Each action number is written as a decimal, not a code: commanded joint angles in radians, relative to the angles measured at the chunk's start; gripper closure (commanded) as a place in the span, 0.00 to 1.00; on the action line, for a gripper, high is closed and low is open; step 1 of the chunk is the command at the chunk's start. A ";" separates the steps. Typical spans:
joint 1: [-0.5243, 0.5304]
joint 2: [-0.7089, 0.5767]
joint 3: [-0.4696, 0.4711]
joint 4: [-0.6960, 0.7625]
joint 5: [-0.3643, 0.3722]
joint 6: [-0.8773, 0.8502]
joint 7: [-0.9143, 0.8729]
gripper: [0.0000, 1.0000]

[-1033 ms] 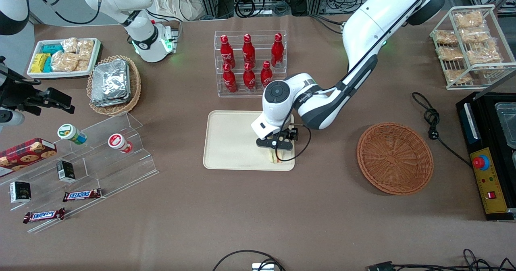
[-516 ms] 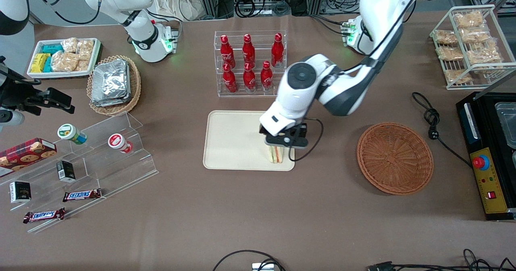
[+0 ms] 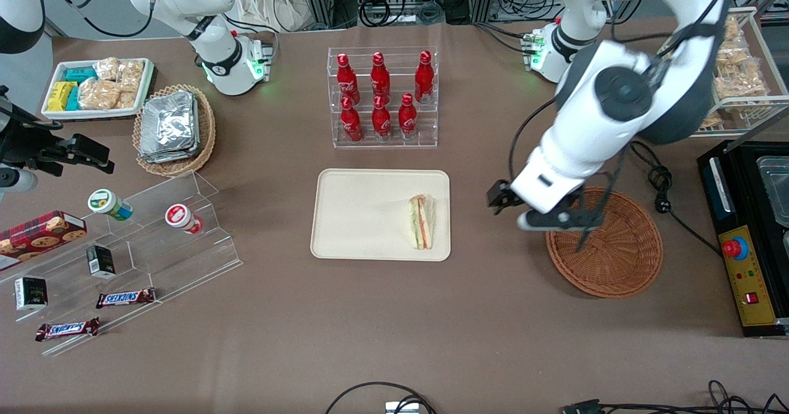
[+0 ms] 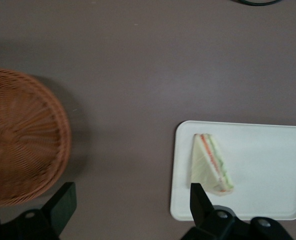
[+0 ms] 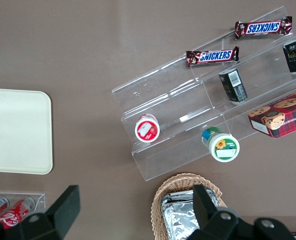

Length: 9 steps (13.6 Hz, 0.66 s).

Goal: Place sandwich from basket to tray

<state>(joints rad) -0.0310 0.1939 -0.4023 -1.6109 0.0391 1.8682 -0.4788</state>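
Note:
The sandwich, a white bread wedge with red and green stripes along its cut edge, lies on the cream tray, at the tray's end toward the working arm. Nothing holds it. The round reddish-brown basket holds nothing that I can see. My gripper hangs high over the brown table, above the basket's rim on the side nearest the tray. It is open, its black fingers wide apart with only bare tabletop between them.
A clear rack of red bottles stands farther from the front camera than the tray. A black cable and a black control box lie beside the basket toward the working arm's end. A clear stepped shelf with snacks sits toward the parked arm's end.
My gripper has let go of the sandwich, risen from the tray and swung sideways to above the basket's rim. The sandwich stays on the tray, now fully uncovered.

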 commanded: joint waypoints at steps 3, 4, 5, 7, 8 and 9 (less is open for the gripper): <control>0.081 -0.233 0.112 -0.111 -0.025 -0.173 0.147 0.00; 0.106 -0.272 0.138 -0.147 -0.027 -0.173 0.190 0.00; 0.123 -0.290 0.164 -0.158 -0.027 -0.181 0.244 0.00; 0.125 -0.298 0.192 -0.155 -0.027 -0.204 0.298 0.00; 0.125 -0.307 0.213 -0.158 -0.027 -0.217 0.316 0.00; 0.125 -0.310 0.224 -0.158 -0.028 -0.234 0.348 0.00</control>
<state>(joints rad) 0.0907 -0.0855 -0.1906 -1.7440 0.0289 1.6597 -0.1806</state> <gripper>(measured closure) 0.000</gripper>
